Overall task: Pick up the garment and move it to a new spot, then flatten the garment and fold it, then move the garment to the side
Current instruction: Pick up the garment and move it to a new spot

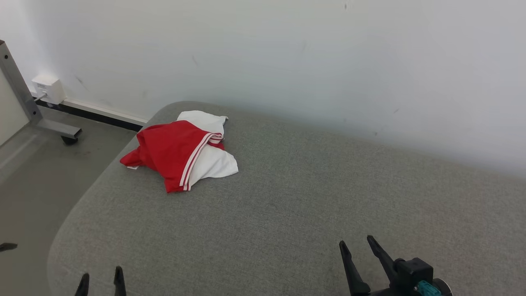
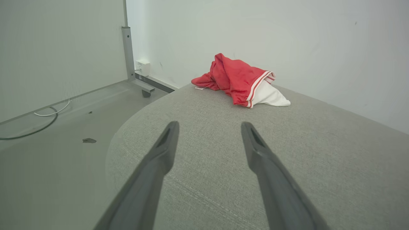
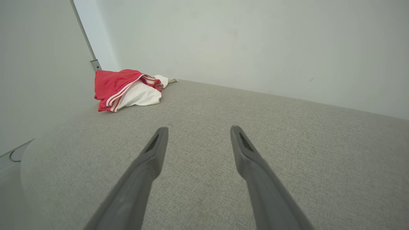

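Note:
A crumpled red and white garment (image 1: 181, 150) with white stripe trim lies bunched at the far left corner of the grey fabric surface (image 1: 296, 197), close to the wall. The left wrist view has the garment (image 2: 238, 80) ahead of the fingers, and the right wrist view has the garment (image 3: 126, 88) far off to the upper left. My left gripper (image 1: 101, 276) hovers open at the near left edge, well short of the cloth. Low on the near right, my right gripper (image 1: 356, 241) is open too, with nothing between its fingers (image 3: 156, 150).
A white wall (image 1: 328, 61) runs directly behind the surface. Left of it is bare grey floor (image 1: 37, 172) with a metal frame leg on a caster (image 1: 61, 131), a white wall box (image 1: 48, 88) and a cable (image 2: 48, 115). The surface's left edge is rounded.

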Tool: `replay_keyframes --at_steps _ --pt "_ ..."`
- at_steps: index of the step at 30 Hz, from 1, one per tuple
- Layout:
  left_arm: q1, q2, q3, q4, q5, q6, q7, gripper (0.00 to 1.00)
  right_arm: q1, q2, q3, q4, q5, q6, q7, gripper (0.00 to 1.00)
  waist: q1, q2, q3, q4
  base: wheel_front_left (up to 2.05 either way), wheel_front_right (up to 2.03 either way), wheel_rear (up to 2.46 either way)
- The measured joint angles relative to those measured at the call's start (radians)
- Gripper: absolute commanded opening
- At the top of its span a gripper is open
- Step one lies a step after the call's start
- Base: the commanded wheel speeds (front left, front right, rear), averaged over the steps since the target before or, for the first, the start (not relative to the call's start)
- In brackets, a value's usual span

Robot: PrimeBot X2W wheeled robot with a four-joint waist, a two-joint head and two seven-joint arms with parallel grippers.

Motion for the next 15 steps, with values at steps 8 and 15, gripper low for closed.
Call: replay_keyframes --at_steps 8,15 --pt "-0.264 0.042 0.058 0.159 -0.082 0.008 0.103 1.00 -0.044 0.001 0.034 -0.084 -0.068 0.000 0.069 1.00 0.0000 0.0000 0.057 -0.040 0.00 0.00 0.00" --pt "-0.542 0.099 0.143 0.328 -0.201 0.007 0.167 1.00 -0.115 -0.024 0.102 -0.205 -0.093 0.000 0.137 1.00 0.0002 0.0000 0.174 -0.096 0.00 0.00 0.00"
